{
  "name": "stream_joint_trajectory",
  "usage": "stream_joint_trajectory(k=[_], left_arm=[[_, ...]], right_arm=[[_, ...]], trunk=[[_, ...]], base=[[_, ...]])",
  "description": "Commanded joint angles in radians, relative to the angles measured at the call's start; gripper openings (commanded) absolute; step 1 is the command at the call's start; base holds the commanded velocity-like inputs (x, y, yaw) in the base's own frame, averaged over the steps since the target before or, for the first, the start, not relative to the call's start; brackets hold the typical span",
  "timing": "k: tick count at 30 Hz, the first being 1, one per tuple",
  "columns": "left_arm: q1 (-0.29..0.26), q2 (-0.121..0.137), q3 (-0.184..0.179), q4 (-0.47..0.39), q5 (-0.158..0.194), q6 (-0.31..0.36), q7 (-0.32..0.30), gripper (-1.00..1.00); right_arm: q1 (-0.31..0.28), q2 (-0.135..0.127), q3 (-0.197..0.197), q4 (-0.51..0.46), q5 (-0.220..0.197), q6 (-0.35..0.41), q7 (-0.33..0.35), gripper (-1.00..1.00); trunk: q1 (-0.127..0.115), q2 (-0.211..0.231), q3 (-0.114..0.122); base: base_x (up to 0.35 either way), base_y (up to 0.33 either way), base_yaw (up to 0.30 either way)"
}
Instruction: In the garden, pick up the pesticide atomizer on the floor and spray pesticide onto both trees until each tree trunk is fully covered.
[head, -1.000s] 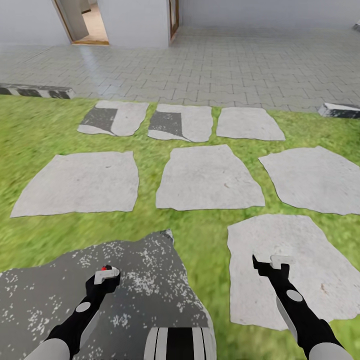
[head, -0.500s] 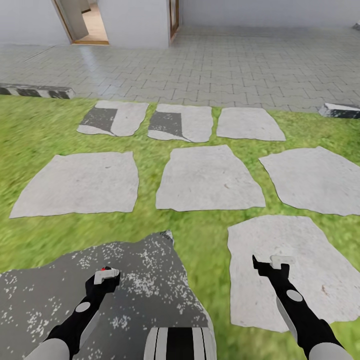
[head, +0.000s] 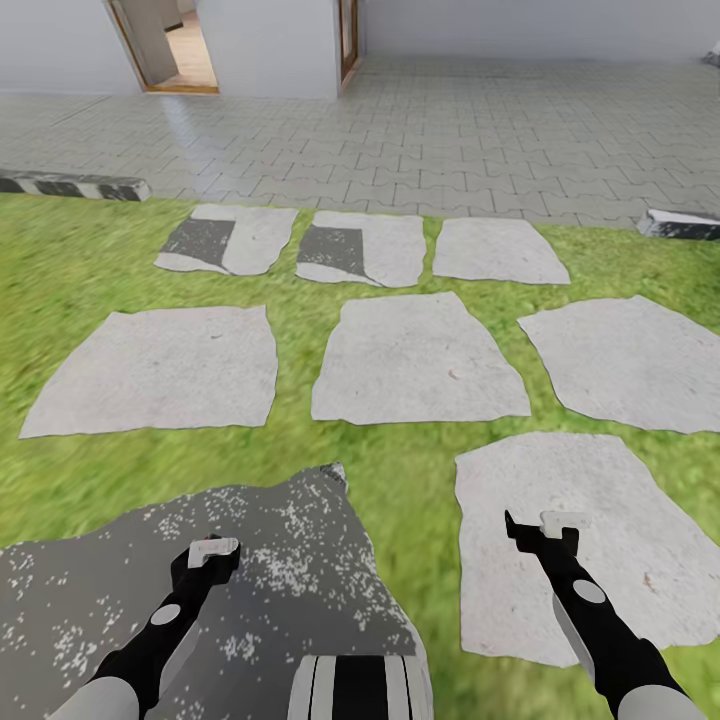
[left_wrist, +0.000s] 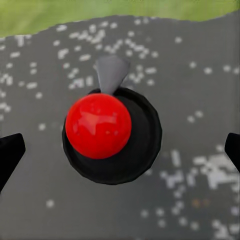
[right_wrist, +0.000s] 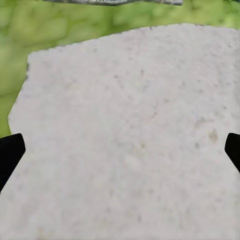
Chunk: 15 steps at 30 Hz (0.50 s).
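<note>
You're looking down over a green lawn (head: 80, 260) set with pale flat stepping stones (head: 415, 358) in rows, and beyond them, across the top of the frame, a grey tiled patio (head: 450, 120) runs up to a white wall with an open doorway (head: 165, 45) at the upper left. Striped curb blocks (head: 70, 185) sit at the left edge where grass meets tile, and another (head: 680, 222) at the right edge. At the lower left of the frame your left gripper (head: 205, 560) hangs over a dark grey speckled slab (head: 290, 560); in the left wrist view its two black fingertips (left_wrist: 11, 155) stand wide apart at the frame's edges, and dead centre between them is the pesticide atomizer (left_wrist: 112, 135) seen from above, a red round cap on a black body with a grey nozzle, standing on that speckled slab and untouched by either finger. At the lower right your right gripper (head: 545, 525) hovers over a pale stone (head: 600, 480), and the right wrist view shows its fingers (right_wrist: 10, 155) spread just as wide, with bare stone (right_wrist: 130, 140) below and grass at the border.
</note>
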Motion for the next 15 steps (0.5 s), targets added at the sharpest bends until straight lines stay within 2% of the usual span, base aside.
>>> stream_joint_trajectory(k=[1,15], left_arm=[[0.0,0.0,0.0,0.0,0.0,0.0,0.0,1.0],[0.0,0.0,0.0,0.0,0.0,-0.001,0.0,1.0]], right_arm=[[0.0,0.0,0.0,0.0,0.0,0.0,0.0,1.0],[0.0,0.0,0.0,0.0,0.0,0.0,0.0,1.0]], trunk=[[0.0,0.0,0.0],[0.0,0.0,0.005]], base=[[0.0,0.0,0.0],[0.0,0.0,0.0]])
